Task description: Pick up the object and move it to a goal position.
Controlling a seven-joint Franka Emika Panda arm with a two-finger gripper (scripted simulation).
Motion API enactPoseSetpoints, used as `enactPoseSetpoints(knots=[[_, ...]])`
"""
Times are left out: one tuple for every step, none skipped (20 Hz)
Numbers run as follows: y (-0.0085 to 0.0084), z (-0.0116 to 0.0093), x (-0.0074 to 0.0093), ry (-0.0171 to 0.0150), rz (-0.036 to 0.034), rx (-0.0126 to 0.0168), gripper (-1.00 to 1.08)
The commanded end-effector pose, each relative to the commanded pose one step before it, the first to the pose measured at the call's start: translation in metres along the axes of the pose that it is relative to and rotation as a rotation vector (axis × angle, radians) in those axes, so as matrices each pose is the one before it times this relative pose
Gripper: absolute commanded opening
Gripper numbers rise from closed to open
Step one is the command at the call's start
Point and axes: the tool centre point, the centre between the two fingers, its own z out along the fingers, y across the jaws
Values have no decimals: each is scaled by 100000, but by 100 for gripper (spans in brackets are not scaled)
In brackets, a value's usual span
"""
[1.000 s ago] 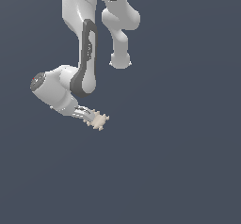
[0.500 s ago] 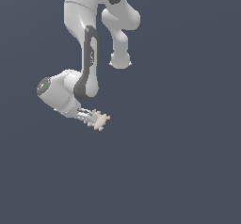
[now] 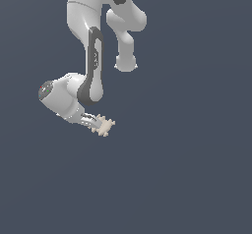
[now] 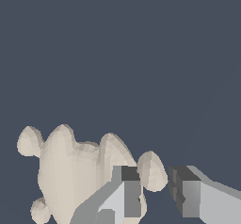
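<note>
Tool sits low and left of centre in the exterior frame, at the end of the arm, with the object right at its tip. In the wrist frame two fingers show at the lower edge with a clear gap between them. One finger lies over the object; the other stands apart from it, with only one small knob of the object reaching toward the gap. So the body of the object lies to one side of the fingers, toward the lower left of the wrist frame, not squarely between them. Whether the fingers pinch that knob or merely overlap it I cannot tell.

The next move likely turns on that offset: if the hold is only on a knob, it may be weak.

No goal marker shows in either frame. The counter shows no edge or shadow, so the object's height above it is unclear, and the wrist frame cuts off the object's lower part.
</note>
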Motion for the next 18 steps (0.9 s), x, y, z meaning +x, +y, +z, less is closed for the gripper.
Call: enactPoseSetpoints(knots=[[-351,46,14,-12,-36,18,-100],[-311,35,14,0,0,0,-100],[-399,45,18,0,0,0,-100],[-486,55,23,0,0,0,-100],[-572,65,27,0,0,0,-100],[-649,93,38,-38,1,57,-100],[-742,85,37,0,0,0,-100],[-825,94,43,0,0,0,-100],[-906,104,48,0,0,0,-100],[-987,113,54,0,0,0,-100],[-1056,135,65,-34,2,60,-100],[-1124,129,66,0,0,0,-100],[-1161,134,70,0,0,0,-100],[-1184,137,75,0,0,0,-100],[-1186,145,84,-28,7,63,-100],[-1207,140,83,0,0,0,-100],[-1212,140,87,0,0,0,-100],[-1214,141,91,0,0,0,-100]])
